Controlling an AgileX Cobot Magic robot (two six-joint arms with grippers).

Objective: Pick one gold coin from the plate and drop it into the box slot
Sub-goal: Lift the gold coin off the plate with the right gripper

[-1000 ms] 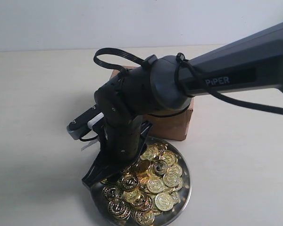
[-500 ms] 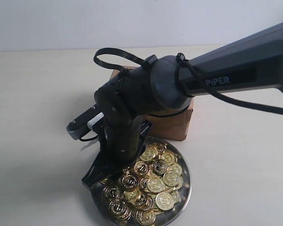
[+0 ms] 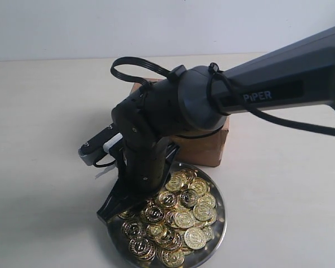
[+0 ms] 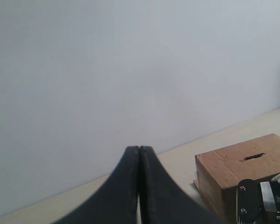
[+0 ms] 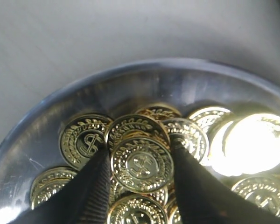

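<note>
right black pincer (image 5: 141,148) straddles one embossed gold coin (image 5: 141,164) on the round shiny silver metal plate (image 5: 144,64); whether it grips yet, i cannot tell. other gold coins (image 5: 86,142) crowd both fingers. the brown cardboard box (image 3: 207,149) sits just beyond the pincer, its dark slot (image 4: 254,157) on top. left pincer (image 4: 139,150) is closed.

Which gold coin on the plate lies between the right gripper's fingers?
The topmost coin, showing a dollar sign, flanked by both black fingers; the other coins lie under it or outside them.

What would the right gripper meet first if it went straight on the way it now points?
Probably the gold coin framed between the jaws of the right gripper, atop the pile in the plate.
</note>
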